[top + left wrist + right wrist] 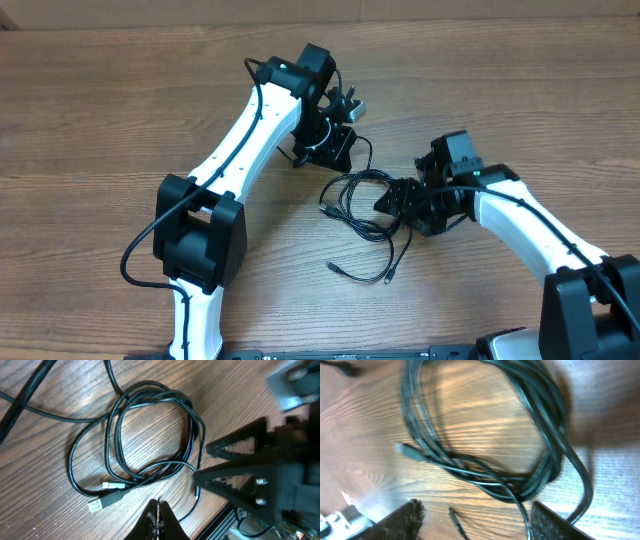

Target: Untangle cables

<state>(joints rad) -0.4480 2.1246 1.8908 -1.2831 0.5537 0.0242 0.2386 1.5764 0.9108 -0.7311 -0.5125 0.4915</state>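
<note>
So the thin black flexible cables (pixel 362 205) sit coiled mid-frame on the wooden tabletop (pixel 90 110), untangling looks barely begun: left gripper (pixel 158 515) jaws together on nothing visible, right gripper (pixel 475 522) jaws apart straddling a strand that wants clamping next.

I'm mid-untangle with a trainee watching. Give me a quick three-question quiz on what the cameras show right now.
1. True or false: the left gripper has its jaws shut.
2. The tangled thin black cables lie: A) in a loose coil on the brown wooden table, between the two arms' tips; B) draped over a white arm; C) inside a bin.
3. Fill in: the gripper with its fingers spread apart at the coil's edge is the ___ one.

Key: 1 true. 2 A. 3 right: the right gripper stands open.
</note>
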